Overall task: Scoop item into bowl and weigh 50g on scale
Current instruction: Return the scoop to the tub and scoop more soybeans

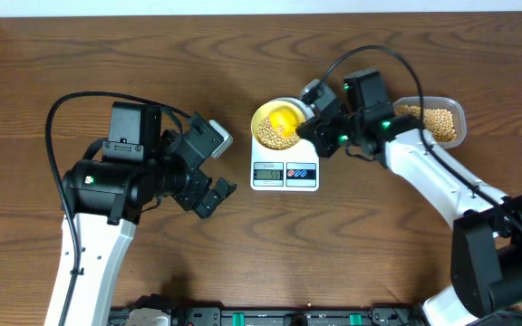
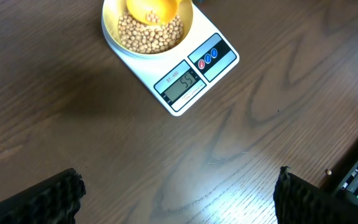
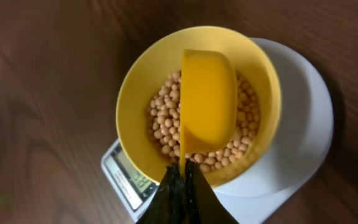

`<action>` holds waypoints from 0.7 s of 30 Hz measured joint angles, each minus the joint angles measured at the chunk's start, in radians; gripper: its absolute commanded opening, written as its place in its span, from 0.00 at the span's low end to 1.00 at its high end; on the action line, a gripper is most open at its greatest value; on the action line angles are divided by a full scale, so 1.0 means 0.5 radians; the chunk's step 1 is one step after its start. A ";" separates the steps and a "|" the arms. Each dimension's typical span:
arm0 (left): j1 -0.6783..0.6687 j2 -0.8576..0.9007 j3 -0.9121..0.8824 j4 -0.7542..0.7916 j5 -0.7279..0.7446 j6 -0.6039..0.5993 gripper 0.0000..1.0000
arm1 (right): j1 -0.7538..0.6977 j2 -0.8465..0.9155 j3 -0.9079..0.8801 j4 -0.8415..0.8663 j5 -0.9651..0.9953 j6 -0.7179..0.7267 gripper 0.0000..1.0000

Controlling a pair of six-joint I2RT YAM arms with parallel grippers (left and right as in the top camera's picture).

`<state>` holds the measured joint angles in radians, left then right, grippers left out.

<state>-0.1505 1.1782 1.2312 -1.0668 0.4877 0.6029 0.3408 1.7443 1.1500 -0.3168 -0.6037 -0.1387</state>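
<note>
The pale yellow bowl (image 3: 132, 93) sits on the round platform of the white digital kitchen scale (image 1: 285, 172), near the middle of the wooden surface (image 1: 379, 244). A layer of soybeans (image 3: 163, 121) lies in the bottom of it. The right gripper (image 3: 180, 193) is clamped on the handle of a bright yellow scoop (image 3: 207, 99), whose cup hangs over the beans inside the bowl's rim. The scale's display (image 2: 182, 87) is lit and shows what looks like 55, though the digits are small. Just beyond the right arm stands a clear plastic tub (image 1: 458, 110) with more of the beans in it. The left gripper (image 2: 179, 180) hovers above bare wood to the left of the scale, its fingers spread wide with nothing between them.
</note>
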 measured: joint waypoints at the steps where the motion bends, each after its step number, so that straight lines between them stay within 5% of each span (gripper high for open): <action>1: 0.000 0.000 0.000 0.000 0.000 0.000 1.00 | -0.021 0.000 0.000 0.000 -0.032 0.018 0.01; 12: 0.000 0.000 0.000 0.000 0.000 0.000 1.00 | -0.399 -0.017 0.000 0.018 -0.663 0.215 0.01; 21: 0.000 0.000 0.000 0.001 0.000 0.000 1.00 | -0.908 -0.365 0.002 -0.355 -0.459 0.148 0.01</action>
<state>-0.1505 1.1782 1.2312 -1.0664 0.4877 0.6029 -0.1131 1.5620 1.1511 -0.4942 -0.8333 -0.0647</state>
